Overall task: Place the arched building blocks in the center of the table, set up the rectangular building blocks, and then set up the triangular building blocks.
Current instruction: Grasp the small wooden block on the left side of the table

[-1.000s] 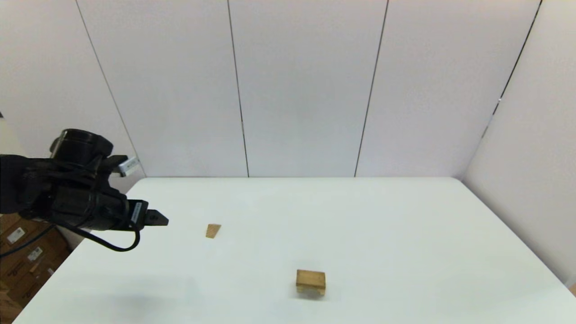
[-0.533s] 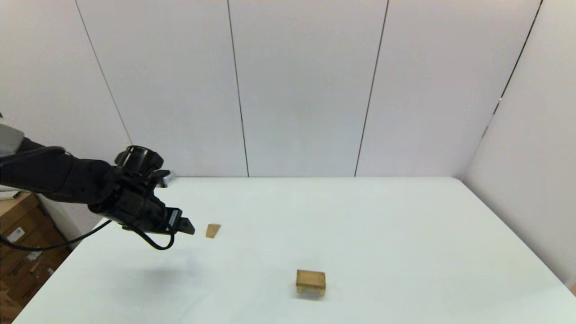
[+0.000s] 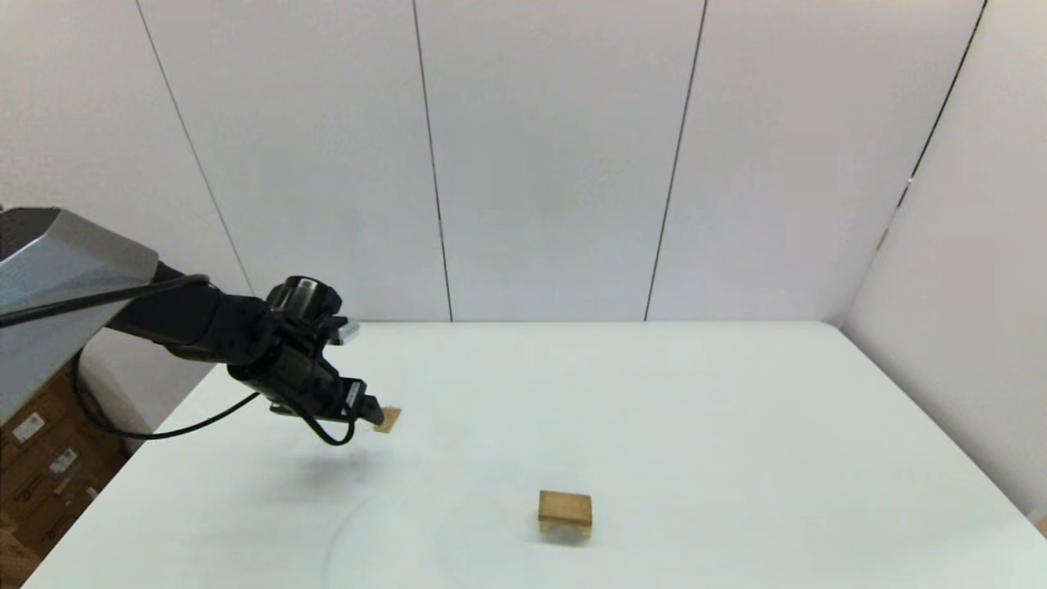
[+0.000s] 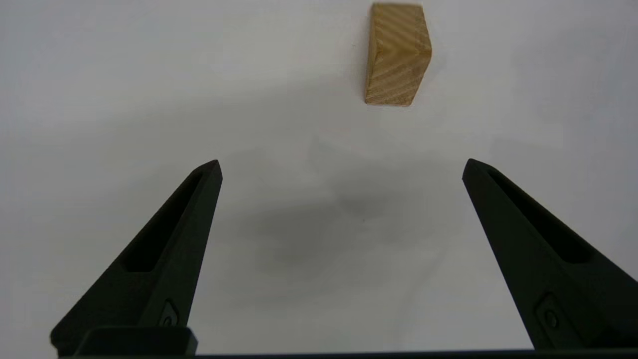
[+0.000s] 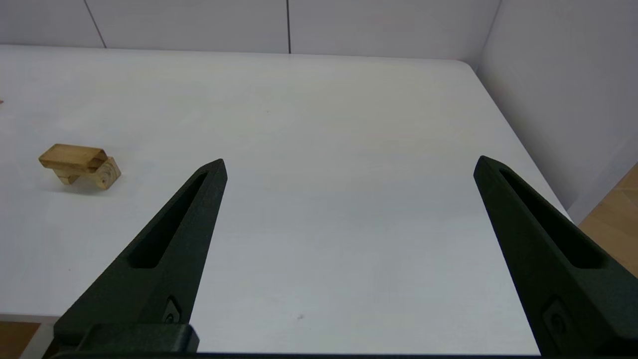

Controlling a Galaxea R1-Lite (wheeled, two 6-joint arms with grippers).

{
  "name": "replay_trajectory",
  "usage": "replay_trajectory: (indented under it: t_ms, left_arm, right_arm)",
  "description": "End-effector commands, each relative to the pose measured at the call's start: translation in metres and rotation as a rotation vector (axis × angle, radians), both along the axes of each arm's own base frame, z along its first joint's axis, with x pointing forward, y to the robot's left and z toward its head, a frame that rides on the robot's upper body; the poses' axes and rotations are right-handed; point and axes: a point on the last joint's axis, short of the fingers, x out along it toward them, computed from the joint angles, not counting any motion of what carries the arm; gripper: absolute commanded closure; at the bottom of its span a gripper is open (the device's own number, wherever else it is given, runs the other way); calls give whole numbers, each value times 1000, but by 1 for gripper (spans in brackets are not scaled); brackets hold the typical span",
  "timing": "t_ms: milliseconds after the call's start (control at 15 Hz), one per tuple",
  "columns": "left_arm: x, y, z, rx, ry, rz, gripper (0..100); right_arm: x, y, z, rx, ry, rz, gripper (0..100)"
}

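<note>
The triangular building block (image 3: 388, 419), a small light wooden wedge, lies on the left part of the white table (image 3: 736, 425). My left gripper (image 3: 372, 411) hovers at its left side, tilted down. In the left wrist view its fingers are open and empty, and the wedge (image 4: 397, 54) lies beyond the left gripper (image 4: 340, 164). Near the table's middle front, the rectangular building block (image 3: 564, 506) lies flat on top of the arched building block (image 5: 108, 173). The right gripper (image 5: 349, 162) is open and empty over the near right of the table, out of the head view.
Cardboard boxes (image 3: 41, 458) stand on the floor beyond the table's left edge. White wall panels close off the back and the right side. In the right wrist view the slab (image 5: 72, 155) and arch stack sits well off to one side of that gripper.
My left arm has reached forward and to the right across the table's left side, bringing its gripper from well left of the wedge to right beside it. The blocks have not moved.
</note>
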Motion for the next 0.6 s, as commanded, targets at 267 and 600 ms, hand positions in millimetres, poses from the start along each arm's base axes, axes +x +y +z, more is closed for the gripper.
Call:
replay_trajectory:
  t_ms: [267, 600]
  left_arm:
    - [22, -17, -19, -11, 9, -8, 0]
    - [31, -21, -27, -11, 9, -16, 0]
  right_arm:
    - [0, 0, 0, 0, -1, 1, 0]
    - [0, 0, 0, 0, -1, 1, 0]
